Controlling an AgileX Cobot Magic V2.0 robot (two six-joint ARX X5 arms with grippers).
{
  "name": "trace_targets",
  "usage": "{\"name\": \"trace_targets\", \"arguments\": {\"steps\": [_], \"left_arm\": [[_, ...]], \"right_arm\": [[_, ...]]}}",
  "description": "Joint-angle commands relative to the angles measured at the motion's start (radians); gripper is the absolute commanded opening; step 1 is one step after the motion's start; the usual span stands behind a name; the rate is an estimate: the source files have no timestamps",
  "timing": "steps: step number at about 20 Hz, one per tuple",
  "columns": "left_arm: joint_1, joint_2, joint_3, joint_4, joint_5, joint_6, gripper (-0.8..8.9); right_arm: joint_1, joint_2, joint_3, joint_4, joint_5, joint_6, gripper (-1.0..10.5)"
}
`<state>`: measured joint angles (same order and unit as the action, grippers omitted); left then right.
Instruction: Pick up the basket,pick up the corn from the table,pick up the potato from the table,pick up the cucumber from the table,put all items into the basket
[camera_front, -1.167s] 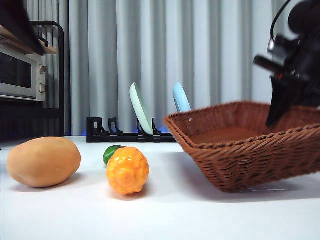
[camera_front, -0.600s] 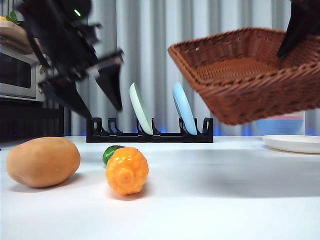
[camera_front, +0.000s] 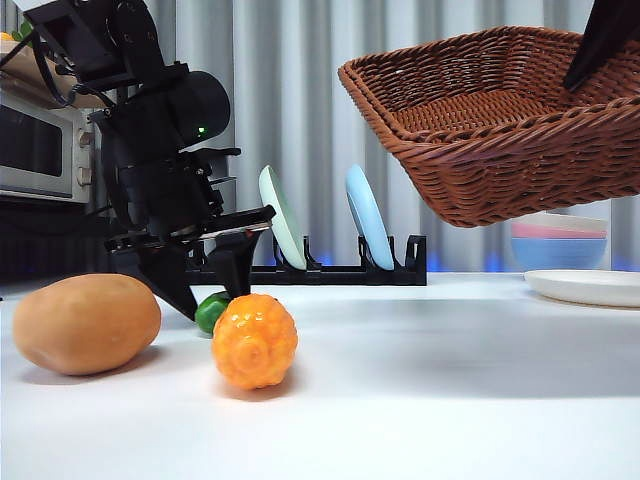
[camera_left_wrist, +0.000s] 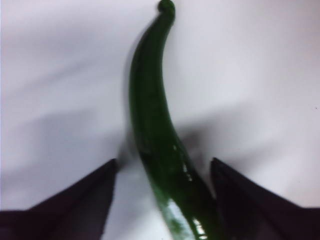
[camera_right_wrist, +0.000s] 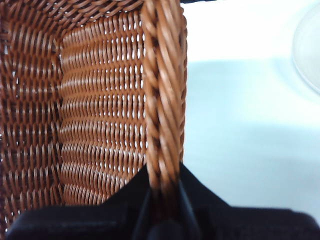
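My right gripper (camera_right_wrist: 162, 192) is shut on the braided rim of the basket (camera_right_wrist: 100, 125) and holds the basket (camera_front: 500, 120) tilted in the air at the upper right. On the white table (camera_front: 420, 400) lie the tan potato (camera_front: 86, 323) at the left, the orange corn (camera_front: 255, 341) and, behind it, the green cucumber (camera_front: 212, 312). My left gripper (camera_front: 205, 285) has come down over the cucumber (camera_left_wrist: 162, 150), open, with one jaw on each side of it near the tabletop.
A black dish rack (camera_front: 300, 270) with two upright plates stands at the back. A microwave (camera_front: 40, 140) sits on a shelf at the far left. Stacked bowls (camera_front: 560, 245) and a white plate (camera_front: 585, 285) are at the right.
The left arm has dropped from above the potato down to the cucumber, its jaws now straddling it. The basket stays lifted, shifted slightly.
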<state>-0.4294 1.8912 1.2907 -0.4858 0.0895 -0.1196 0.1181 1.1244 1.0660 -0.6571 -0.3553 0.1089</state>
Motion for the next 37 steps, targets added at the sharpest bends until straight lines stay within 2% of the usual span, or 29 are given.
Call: {"name": "trace_targets", "arguments": {"steps": [1, 5, 11, 12, 15, 18, 19, 22, 25, 27, 28, 29, 31, 32, 37], "left_arm": [[-0.003, 0.019, 0.0, -0.013, 0.02, 0.054, -0.08], [0.016, -0.06, 0.017, -0.035, 0.016, 0.072, -0.08], [0.073, -0.425, 0.06, -0.085, -0.011, 0.037, -0.08], [0.071, -0.485, 0.06, -0.086, -0.007, 0.021, -0.08], [0.021, -0.605, 0.06, -0.096, 0.047, -0.019, -0.08], [-0.099, -0.612, 0.06, -0.104, 0.039, -0.045, -0.08], [-0.136, -0.595, 0.06, -0.104, 0.024, -0.053, -0.07], [-0.245, -0.522, 0.06, -0.101, -0.09, -0.073, -0.08], [-0.301, -0.428, 0.06, -0.098, -0.119, -0.12, -0.08], [-0.324, -0.366, 0.06, -0.095, -0.114, -0.121, 0.01], [-0.333, -0.343, 0.06, -0.095, -0.114, -0.126, 0.27], [-0.339, -0.325, 0.06, -0.097, -0.114, -0.138, 1.55], [-0.346, -0.316, 0.06, -0.092, -0.115, -0.148, 5.46], [-0.35, -0.316, 0.06, -0.08, -0.115, -0.146, 6.09], [-0.348, -0.406, 0.06, -0.09, -0.112, -0.138, 6.06]], "right_arm": [[0.0, -0.004, 0.005, 0.017, -0.006, 0.024, -0.1], [0.0, -0.002, 0.005, 0.034, -0.005, 0.025, -0.1], [0.003, 0.05, 0.005, 0.105, -0.006, 0.06, -0.1], [0.004, 0.069, 0.005, 0.104, -0.006, 0.071, -0.1], [0.032, 0.154, 0.005, 0.128, -0.013, 0.168, -0.1], [0.08, 0.233, 0.005, 0.161, -0.019, 0.218, -0.1], [0.104, 0.254, 0.005, 0.174, -0.045, 0.228, -0.1], [0.147, 0.288, 0.005, 0.231, -0.118, 0.276, -0.1], [0.182, 0.288, 0.005, 0.26, -0.117, 0.296, -0.1], [0.185, 0.288, 0.005, 0.26, -0.118, 0.299, -0.1], [0.185, 0.288, 0.005, 0.259, -0.118, 0.299, -0.1], [0.185, 0.288, 0.005, 0.259, -0.118, 0.299, -0.1], [0.185, 0.288, 0.005, 0.259, -0.118, 0.299, -0.1], [0.185, 0.288, 0.005, 0.259, -0.117, 0.298, -0.1], [0.184, 0.288, 0.005, 0.261, -0.114, 0.298, -0.1]]}}
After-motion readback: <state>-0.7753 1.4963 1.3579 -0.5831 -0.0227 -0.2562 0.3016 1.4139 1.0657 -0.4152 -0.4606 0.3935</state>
